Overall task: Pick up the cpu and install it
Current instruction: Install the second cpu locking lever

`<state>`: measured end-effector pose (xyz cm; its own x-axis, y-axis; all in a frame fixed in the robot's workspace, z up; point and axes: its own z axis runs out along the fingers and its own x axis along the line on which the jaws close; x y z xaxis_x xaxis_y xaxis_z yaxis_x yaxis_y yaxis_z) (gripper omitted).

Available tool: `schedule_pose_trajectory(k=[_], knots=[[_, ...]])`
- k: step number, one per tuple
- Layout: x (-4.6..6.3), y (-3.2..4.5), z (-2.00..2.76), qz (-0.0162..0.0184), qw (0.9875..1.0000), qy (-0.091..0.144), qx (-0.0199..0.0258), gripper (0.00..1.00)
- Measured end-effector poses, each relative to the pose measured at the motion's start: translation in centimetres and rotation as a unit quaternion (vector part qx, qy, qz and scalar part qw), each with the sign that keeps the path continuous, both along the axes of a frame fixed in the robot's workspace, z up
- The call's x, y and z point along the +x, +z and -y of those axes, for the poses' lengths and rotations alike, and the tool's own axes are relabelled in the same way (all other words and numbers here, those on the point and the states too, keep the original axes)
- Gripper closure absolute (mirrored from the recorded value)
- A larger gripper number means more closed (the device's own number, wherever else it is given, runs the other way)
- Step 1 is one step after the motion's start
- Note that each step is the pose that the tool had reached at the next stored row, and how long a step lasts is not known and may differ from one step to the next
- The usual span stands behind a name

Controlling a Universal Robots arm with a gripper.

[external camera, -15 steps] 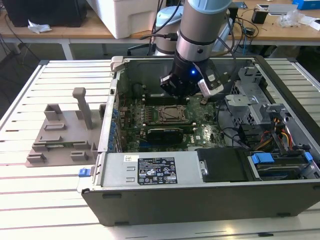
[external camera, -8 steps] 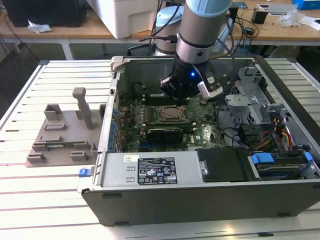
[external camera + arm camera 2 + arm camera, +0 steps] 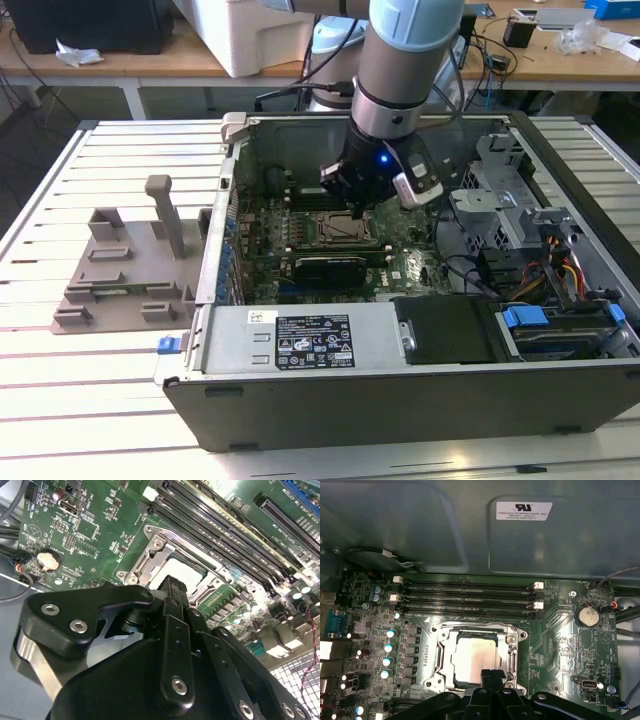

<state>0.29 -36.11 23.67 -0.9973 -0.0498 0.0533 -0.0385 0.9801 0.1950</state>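
The cpu (image 3: 470,656) lies flat in the open socket (image 3: 436,652) on the green motherboard, its silver-white top facing up. In the second wrist view the cpu (image 3: 186,571) shows as a pale patch inside the metal socket frame (image 3: 150,555). My gripper (image 3: 488,673) hangs just above one edge of the chip, its two narrow black fingers pressed together with nothing between them. In the exterior view the gripper (image 3: 358,207) reaches down into the computer case (image 3: 400,400), right over the socket.
Memory slots (image 3: 470,595) run beside the socket, and a coin battery (image 3: 585,615) sits on the board. A power supply (image 3: 300,340), a drive cage (image 3: 500,190) and cables (image 3: 560,270) crowd the case. A grey moulded tray (image 3: 120,260) stands on the slatted table at the exterior view's left.
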Motion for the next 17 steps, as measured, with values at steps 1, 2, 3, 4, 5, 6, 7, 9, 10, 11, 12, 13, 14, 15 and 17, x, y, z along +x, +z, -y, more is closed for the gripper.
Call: schedule_pose_trajectory(k=[1, 2, 3, 4, 5, 6, 7, 9, 10, 11, 12, 13, 14, 15, 17], knots=[[0.0, -0.13, 0.0, 0.0, 1.0, 0.0, 0.0, 0.89], [0.0, -0.2, 0.0, 0.0, 1.0, 0.0, 0.0, 0.89], [0.0, -0.27, 0.0, 0.0, 1.0, 0.0, 0.0, 0.89], [0.0, -0.4, 0.0, 0.0, 1.0, 0.0, 0.0, 0.89], [0.0, -0.5, 0.01, 0.0, 1.0, 0.0, 0.0, 0.89], [0.0, -0.58, 0.1, -0.0001, 1.0, 0.0, -0.0002, 0.89], [0.0, -0.66, 0.24, 0.0, 1.0, 0.0, -0.0001, 0.89], [0.0, -0.75, 0.59, 0.0, 1.0, 0.0, 0.0, 0.89], [0.0, -0.78, 0.76, 0.0, 1.0, 0.0, 0.0, 0.89], [0.0, -0.82, 1.1, 0.0, 1.0, 0.0, 0.0, 0.89], [0.0, -0.87, 1.64, 0.0, 1.0, 0.0, 0.0, 0.89], [0.0, -0.91, 1.93, 0.0, 1.0, 0.0, 0.0, 0.89], [0.0, -0.94, 2.09, 0.0, 1.0, 0.0, 0.0, 0.89], [0.0, -0.96, 2.24, 0.0, 1.0, 0.0, 0.0, 0.89], [-0.1, -1.04, 2.64, 0.0, 1.0, 0.0, 0.0, 0.89]])
